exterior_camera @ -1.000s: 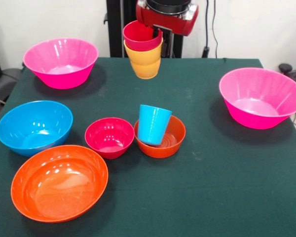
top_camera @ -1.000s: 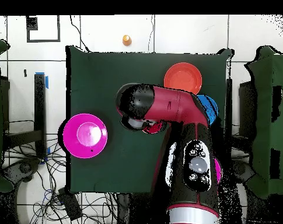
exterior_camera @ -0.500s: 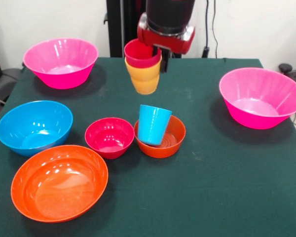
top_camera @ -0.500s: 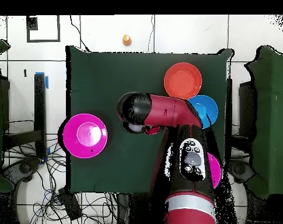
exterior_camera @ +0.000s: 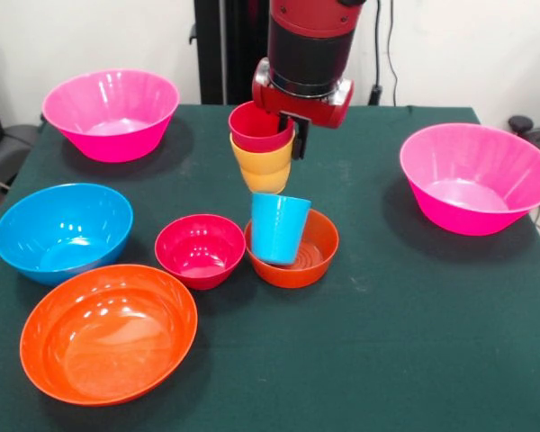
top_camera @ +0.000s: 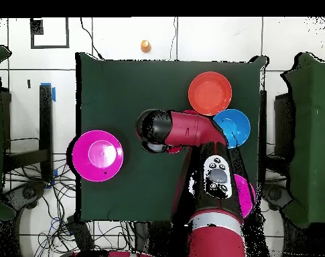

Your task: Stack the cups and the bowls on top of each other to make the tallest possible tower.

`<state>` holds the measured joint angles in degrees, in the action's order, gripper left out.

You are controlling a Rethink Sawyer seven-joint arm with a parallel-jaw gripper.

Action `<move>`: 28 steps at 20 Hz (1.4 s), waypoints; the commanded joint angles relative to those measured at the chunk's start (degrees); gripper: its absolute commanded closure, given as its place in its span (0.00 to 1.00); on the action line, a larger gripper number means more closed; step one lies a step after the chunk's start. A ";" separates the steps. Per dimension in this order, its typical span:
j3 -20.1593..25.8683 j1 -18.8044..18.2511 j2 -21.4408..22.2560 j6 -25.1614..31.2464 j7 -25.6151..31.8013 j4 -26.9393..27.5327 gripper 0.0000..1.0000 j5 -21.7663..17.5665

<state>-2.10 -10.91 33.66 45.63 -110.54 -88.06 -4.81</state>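
Far left, a large pink bowl (exterior_camera: 111, 113) sat upright near the table's (exterior_camera: 414, 342) back edge. Below it stood the blue bowl (exterior_camera: 62, 231), and nearest, the wide shallow orange bowl (exterior_camera: 108, 331), all mouths up on the dark green cloth. All glossy moulded plastic with round, flared walls.

Centre: small crimson bowl (exterior_camera: 200, 250) just beside the small orange bowl (exterior_camera: 292, 247). A blue cup (exterior_camera: 278, 228) stood inside the orange one, tilted against its wall, probably as the tower's base.

Above these, the gripper (exterior_camera: 283, 120) held a nested pair off the table: red cup (exterior_camera: 261, 127) seated in the orange-yellow cup (exterior_camera: 264, 166). Jaws closed on the red cup's rim, one finger inside, apparently. The pair hung just behind and above the blue cup, so nesting into it looked like the intended step. Cups taper, which suits nesting.

Far right, the second pink bowl (exterior_camera: 476, 177) stood well apart, unused.

The overhead view showed the arm covering the centre.
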 commanded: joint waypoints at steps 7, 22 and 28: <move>2.93 1.57 -0.02 3.65 2.00 4.17 1.00 -4.59; 8.07 -0.01 -1.62 -3.63 -4.70 3.31 1.00 3.96; 7.50 0.44 -1.34 -1.65 -4.73 2.24 1.00 5.84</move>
<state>-0.34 -10.53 34.89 45.56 -110.54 -84.15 -0.91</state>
